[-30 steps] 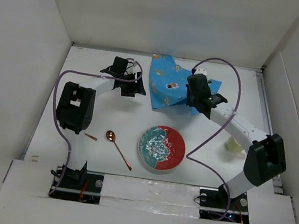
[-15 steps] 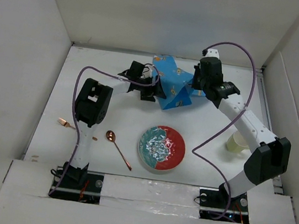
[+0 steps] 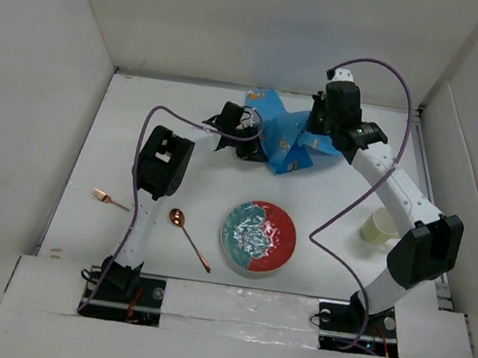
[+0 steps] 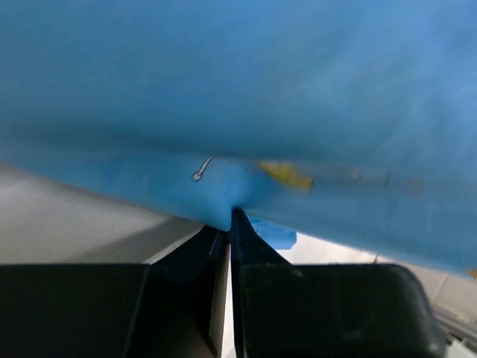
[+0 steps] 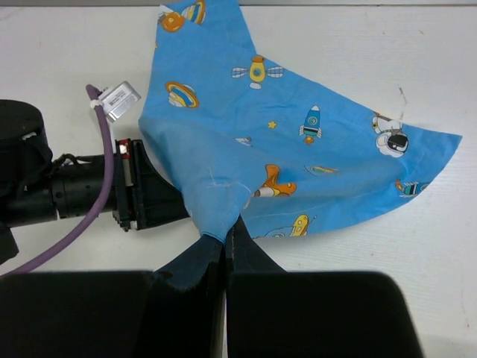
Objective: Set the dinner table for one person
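The blue patterned cloth mat hangs bunched between both grippers at the back middle of the white dinner table. My left gripper is shut on the cloth's left edge; in the left wrist view the blue cloth fills the picture above the pinching jaws. My right gripper is shut on a fold at the right side, and its wrist view shows the cloth pulled up to the closed jaws, with the left gripper just beyond.
A red and teal plate lies at the front middle. A copper spoon is left of it, and a small fork farther left. A pale cup stands at the right, near the right arm.
My left gripper moved right to the cloth and closed on its edge. The right gripper carried its fold toward the back, and the cloth stayed bunched.
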`<state>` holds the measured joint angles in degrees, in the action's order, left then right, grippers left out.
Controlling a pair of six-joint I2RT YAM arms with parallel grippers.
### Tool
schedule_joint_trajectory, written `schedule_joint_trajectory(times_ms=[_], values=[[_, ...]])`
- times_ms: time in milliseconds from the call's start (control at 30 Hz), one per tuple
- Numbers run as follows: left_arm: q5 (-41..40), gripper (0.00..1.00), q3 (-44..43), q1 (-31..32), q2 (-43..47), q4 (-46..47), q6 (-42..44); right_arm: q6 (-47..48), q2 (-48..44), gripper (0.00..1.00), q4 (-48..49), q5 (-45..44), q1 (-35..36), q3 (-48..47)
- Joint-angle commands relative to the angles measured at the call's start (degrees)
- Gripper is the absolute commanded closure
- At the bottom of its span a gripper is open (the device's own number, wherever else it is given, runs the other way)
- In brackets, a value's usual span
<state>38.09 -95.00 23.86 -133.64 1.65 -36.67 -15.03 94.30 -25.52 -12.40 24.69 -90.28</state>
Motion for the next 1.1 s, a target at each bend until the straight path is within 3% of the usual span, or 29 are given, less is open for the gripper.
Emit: schedule_joint_trajectory(times_ms=[0, 167, 300, 333, 367, 533, 667, 767, 800, 900, 967, 1067], values=[[-3.0, 1.0, -2.1, -1.3, 2.6, -0.6, -0.3, -0.6, -0.1, 1.0, 1.4, 1.3, -0.5, -2.4], [-7.2, 1.0, -4.8, -10.8, 11.8, -5.9, 4.1, -0.5, 0.6, 1.0, 2.7, 2.6, -1.7, -2.6], [-7.8, 1.0, -15.6, -18.3, 16.7, -11.7, 6.4, 0.3, 2.4, 1.0, 3.9, 3.5, -2.7, -5.3], [-8.0, 1.0, -18.5, -19.2, 17.4, -14.6, 7.0, 0.5, 2.9, 1.0, 3.9, 3.7, -2.7, -6.1], [-8.4, 1.0, -27.9, -19.8, 18.0, -18.1, 9.1, 1.2, 4.0, 1.0, 4.2, 4.1, -3.3, -9.0], [-9.3, 1.0, -35.6, -20.4, 20.3, -25.5, 14.1, 3.0, 3.9, 1.0, 6.1, 6.9, -3.9, -10.1], [-14.8, 1.0, -25.5, -20.4, 27.4, -28.7, 21.2, 4.2, -0.2, 1.0, 11.6, 12.0, -3.9, -1.2], [-24.7, 1.0, -10.2, -19.9, 34.6, -28.3, 24.5, 5.3, -3.9, 1.0, 14.2, 13.5, -2.6, 9.0], [-28.1, 0.81, -1.7, -19.9, 36.3, -26.5, 24.4, 5.7, -4.6, 1.0, 14.4, 13.1, -1.8, 11.2], [-33.6, 0.4, 9.7, -21.0, 41.1, -25.9, 22.8, 7.6, -6.5, 1.0, 13.7, 11.0, 0.4, 18.4], [-35.4, 0.34, 13.1, -21.0, 42.7, -26.3, 22.6, 8.3, -8.3, 1.0, 13.7, 7.6, 3.7, 23.3], [-36.5, 0.33, 19.0, -21.0, 44.7, -26.0, 20.8, 5.1, -9.3, 1.0, 9.8, 1.8, 5.0, 25.6]])
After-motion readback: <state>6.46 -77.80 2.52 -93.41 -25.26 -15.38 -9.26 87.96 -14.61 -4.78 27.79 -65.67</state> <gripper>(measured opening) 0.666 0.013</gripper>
